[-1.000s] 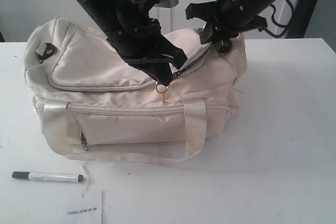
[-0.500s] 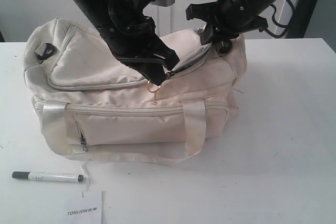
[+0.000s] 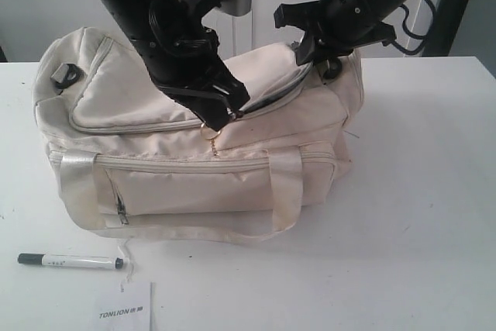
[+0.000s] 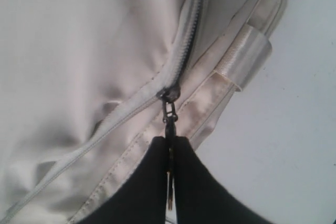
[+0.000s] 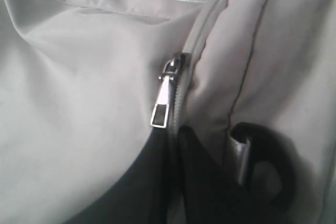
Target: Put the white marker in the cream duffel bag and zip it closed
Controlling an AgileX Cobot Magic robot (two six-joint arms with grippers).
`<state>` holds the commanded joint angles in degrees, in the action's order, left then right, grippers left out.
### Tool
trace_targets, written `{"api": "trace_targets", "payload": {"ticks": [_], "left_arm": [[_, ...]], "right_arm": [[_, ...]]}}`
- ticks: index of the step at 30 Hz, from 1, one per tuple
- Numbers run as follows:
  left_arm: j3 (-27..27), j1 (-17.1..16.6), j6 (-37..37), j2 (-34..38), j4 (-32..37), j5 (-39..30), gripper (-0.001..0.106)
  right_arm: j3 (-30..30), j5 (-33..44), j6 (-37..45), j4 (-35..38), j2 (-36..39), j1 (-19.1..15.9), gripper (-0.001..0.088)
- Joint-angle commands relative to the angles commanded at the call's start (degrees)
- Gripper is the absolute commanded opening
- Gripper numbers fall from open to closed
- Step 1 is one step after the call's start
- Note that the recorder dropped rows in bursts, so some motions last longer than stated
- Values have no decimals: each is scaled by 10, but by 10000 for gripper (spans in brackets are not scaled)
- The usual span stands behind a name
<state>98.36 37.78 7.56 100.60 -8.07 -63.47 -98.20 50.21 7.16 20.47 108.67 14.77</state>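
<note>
The cream duffel bag (image 3: 194,176) sits in the middle of the white table. My left gripper (image 3: 219,116) is shut on the top zipper's pull (image 4: 169,114), near the middle of the bag's front upper edge. A dark gap in the zipper (image 3: 271,94) runs from there toward the bag's right end. My right gripper (image 3: 311,50) is shut on the bag's fabric at that right end, just beside a second silver zipper pull (image 5: 163,106). The white marker (image 3: 70,261) lies on the table in front of the bag's left corner, apart from both grippers.
A white TONLION card (image 3: 124,312) lies just in front of the marker at the table's front edge. A black ring (image 5: 265,174) hangs at the bag's end by my right gripper. Bare white table (image 3: 418,215) stretches to the bag's right.
My left gripper has moved leftward along the top zipper with the pull in it, and the open gap behind it has grown longer. The right gripper and the marker have stayed put.
</note>
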Motion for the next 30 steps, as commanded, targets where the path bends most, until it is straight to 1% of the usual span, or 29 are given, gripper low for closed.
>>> {"api": "trace_targets", "payload": {"ticks": [5,7,9,11,14,15,16,17,19,20,22,23,25,27,29,30], "left_arm": [[0,0,0,0,0,0,0],[0,0,0,0,0,0,0],[0,0,0,0,0,3,0],[0,0,0,0,0,12,0],[0,0,1,0,0,31,0],[0,0,1,0,0,39,0],[0,0,1,0,0,45,0],[0,0,1,0,0,51,0],[0,0,3,0,0,57,0],[0,0,6,0,0,58,0],[0,0,19,0,0,58,0],[0,0,23,0,0,58,0],[0,0,30,0,0,56,0],[0,0,30,0,0,56,0],[0,0,30,0,0,56,0],[0,0,30,0,0,56,0]], "right_arm": [[0,0,0,0,0,0,1],[0,1,1,0,-1,0,25],[0,2,6,3,-4,0,117],[0,4,18,3,-8,0,273],[-4,12,21,5,-16,0,547],[-8,22,21,-1,-21,0,619],[-12,29,21,-10,-26,0,658],[-17,36,21,-17,-35,0,664],[-23,56,23,-27,-57,0,648],[-24,72,42,-27,-70,0,635],[-24,112,114,-27,-93,0,606],[-24,149,175,-27,-107,0,583],[-22,197,271,-27,-124,0,545],[-10,198,393,-6,-144,0,512],[20,198,448,33,-169,-11,504],[35,198,457,50,-177,-16,504]]}}
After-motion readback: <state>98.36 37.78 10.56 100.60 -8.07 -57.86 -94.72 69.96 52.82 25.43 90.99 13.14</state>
